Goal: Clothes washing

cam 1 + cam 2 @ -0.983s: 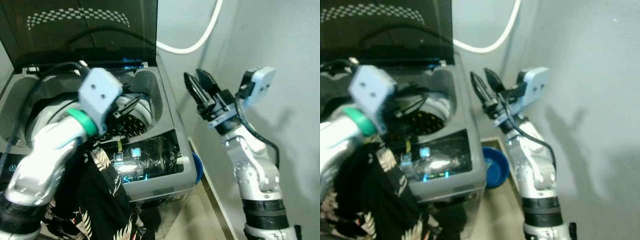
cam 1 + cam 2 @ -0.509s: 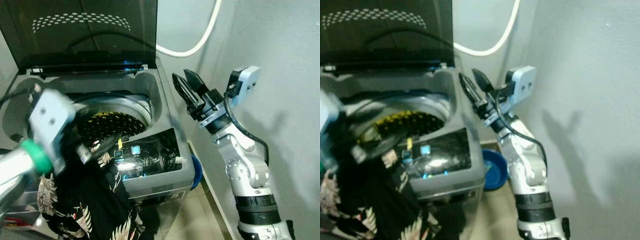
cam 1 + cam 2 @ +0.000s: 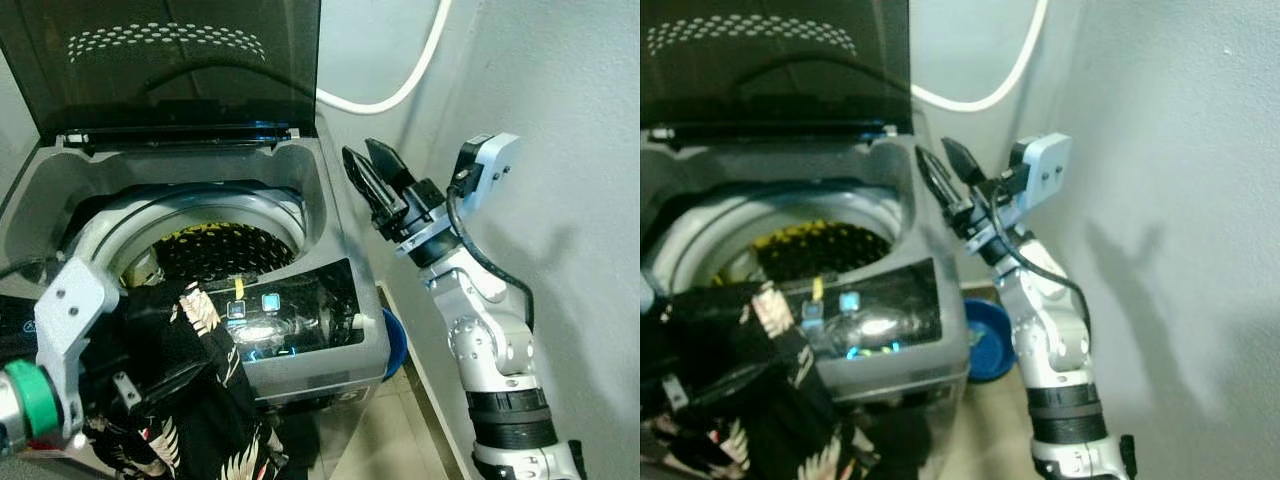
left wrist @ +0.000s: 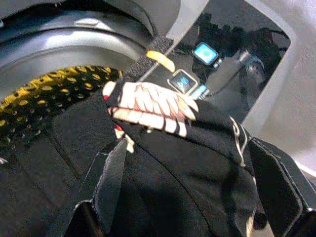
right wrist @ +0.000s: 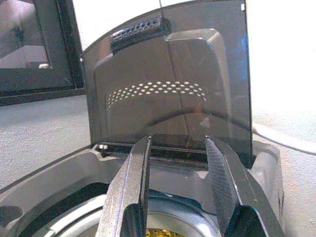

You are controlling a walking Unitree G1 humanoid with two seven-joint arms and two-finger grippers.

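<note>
A pale grey wall (image 3: 560,90) takes up the right half of the head views, with a white hose (image 3: 400,90) curving across it at the upper centre. Beige floor tiles (image 3: 385,440) show at the lower centre, where a blue basin (image 3: 393,340) sits against the wall behind the machine's corner.

A grey top-loading washing machine (image 3: 340,215) occupies the left half, its dark tinted lid (image 3: 180,60) standing upright at the upper left. Inside, the perforated metal drum (image 3: 220,250) shows yellow-rimmed holes. A glossy black control panel (image 3: 300,310) with lit blue buttons runs along the front edge.

A black garment with a pale leaf print (image 3: 190,390) hangs over the front rim at the lower left, soft and crumpled. In the left wrist view the left gripper (image 4: 192,182) has its fingers spread on either side of the cloth; whether they pinch it cannot be told.

The right gripper (image 3: 375,180) is raised at centre right beside the machine, fingers parted, holding nothing.
</note>
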